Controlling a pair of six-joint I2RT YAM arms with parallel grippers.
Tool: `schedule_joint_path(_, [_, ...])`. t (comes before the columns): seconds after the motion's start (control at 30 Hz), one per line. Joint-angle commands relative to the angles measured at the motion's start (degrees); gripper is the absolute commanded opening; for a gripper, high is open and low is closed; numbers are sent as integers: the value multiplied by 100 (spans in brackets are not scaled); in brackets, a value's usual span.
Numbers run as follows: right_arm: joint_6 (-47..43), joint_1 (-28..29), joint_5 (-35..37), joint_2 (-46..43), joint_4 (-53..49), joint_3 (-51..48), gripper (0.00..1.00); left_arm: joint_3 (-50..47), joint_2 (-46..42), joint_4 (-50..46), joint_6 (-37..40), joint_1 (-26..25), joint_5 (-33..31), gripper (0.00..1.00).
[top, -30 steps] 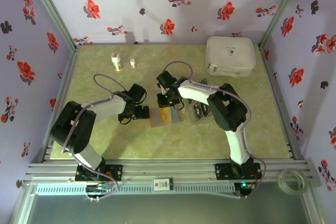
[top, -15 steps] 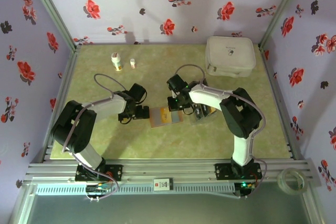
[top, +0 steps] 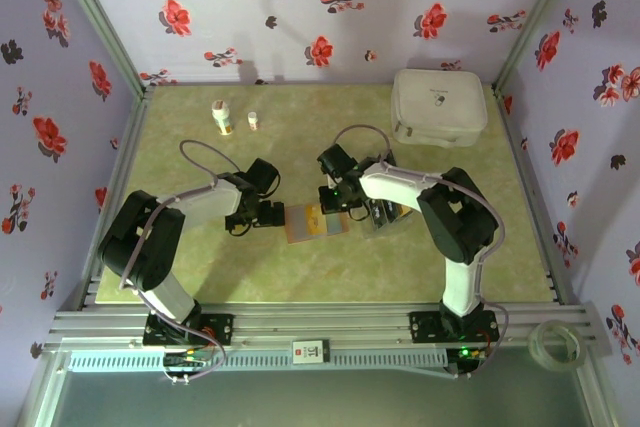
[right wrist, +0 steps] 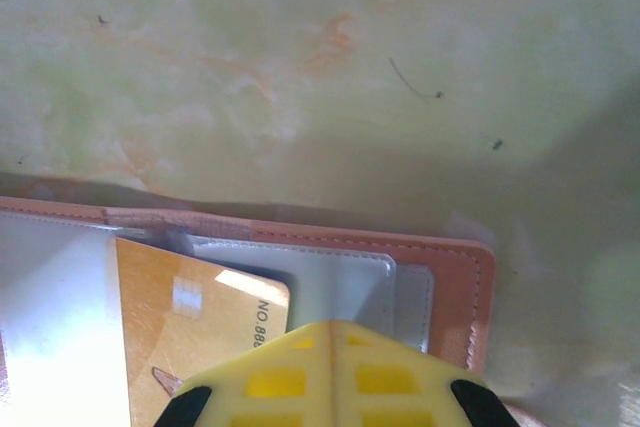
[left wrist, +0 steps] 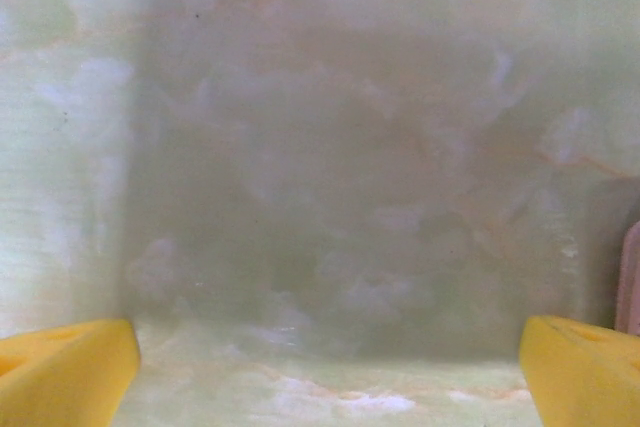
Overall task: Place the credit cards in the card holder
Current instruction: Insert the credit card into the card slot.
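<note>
1. Left gripper spread wide over bare table, just left of card holder.
2. Right gripper pressed together over orange card (pinch unclear), lower centre of the right wrist view.
3. Holder lies open, centre of the top view; other credit cards just to its right.

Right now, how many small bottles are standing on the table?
2. The larger white bottle stands at the back left; the smaller bottle is just right of it. The arms could hide others.
</note>
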Motion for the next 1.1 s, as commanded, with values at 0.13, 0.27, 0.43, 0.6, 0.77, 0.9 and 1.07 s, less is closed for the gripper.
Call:
schedule_joint_path(0.13, [87, 167, -34, 231, -24, 284, 0, -65, 331, 494, 91, -5, 126, 100])
schedule_joint_path(0.27, [100, 220, -51, 280, -24, 345, 0, -54, 342, 502, 96, -7, 141, 100])
schedule_joint_path(0.43, [157, 245, -136, 308, 55, 372, 0, -53, 350, 503, 101, -3, 135, 100])
schedule_joint_path(0.6, [265, 273, -329, 342, 165, 407, 0, -59, 365, 507, 91, -4, 143, 100])
schedule_joint_path(0.77, [324, 334, -453, 346, 237, 400, 0, -53, 379, 512, 94, -3, 152, 100])
schedule_joint_path(0.9, [331, 314, -372, 149, 238, 258, 0, -43, 379, 502, 96, -3, 145, 100])
schedule_joint_path(1.07, [336, 176, -176, -226, 220, -119, 0, -36, 370, 499, 101, -9, 151, 100])
